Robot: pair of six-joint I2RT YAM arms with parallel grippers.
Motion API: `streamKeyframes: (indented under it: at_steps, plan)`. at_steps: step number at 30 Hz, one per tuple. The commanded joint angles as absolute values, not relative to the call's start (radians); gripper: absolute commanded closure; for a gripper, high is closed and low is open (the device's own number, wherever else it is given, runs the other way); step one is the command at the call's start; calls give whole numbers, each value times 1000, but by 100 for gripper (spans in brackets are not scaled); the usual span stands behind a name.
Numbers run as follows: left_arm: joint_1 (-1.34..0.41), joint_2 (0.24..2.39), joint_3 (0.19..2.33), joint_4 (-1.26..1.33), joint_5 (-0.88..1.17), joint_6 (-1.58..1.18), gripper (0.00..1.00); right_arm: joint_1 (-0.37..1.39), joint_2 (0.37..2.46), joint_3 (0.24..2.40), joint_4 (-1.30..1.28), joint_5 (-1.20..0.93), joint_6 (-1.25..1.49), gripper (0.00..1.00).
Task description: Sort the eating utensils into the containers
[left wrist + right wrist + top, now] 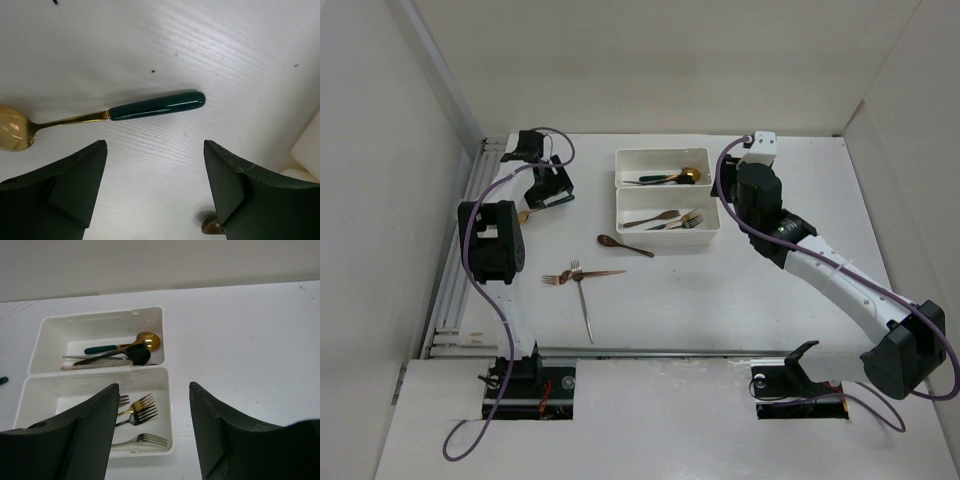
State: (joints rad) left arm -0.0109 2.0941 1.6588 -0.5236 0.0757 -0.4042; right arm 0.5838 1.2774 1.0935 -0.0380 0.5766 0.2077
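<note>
The left pincer point(155, 144), released and empty, hangs just short of the spoon point(155, 106) on the bench point(225, 55). The spoon's long axis runs finger to finger, likely needing a wrist turn.

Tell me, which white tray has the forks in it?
The near tray, on the robot's side, holds the forks. The far tray behind it holds spoons instead, one with a gold bowl.

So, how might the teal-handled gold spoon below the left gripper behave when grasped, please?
Likely stiff: the teal-handled spoon looks metal. Its glossy, rounded handle may slip or roll when pinched. Lying flat on the table, it probably offers little clearance.
</note>
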Motion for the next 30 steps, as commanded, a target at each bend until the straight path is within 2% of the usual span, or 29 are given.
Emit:
streamKeyframes:
  at_steps: [1,8,17,30]
  plan:
    - [-15,1987,1689,-445,46,-425,24,591,1275,1143,-12,568,192,37]
    - [-34,2066,1724,-324,132,-336,26,591,1284,1134,-12,568,192,37]
    - [-54,2195,1798,-324,218,-347,30,600,1260,1123,-12,577,183,37]
    - [-72,2089,1576,-402,253,-237,31,609,1190,1072,-21,614,192,37]
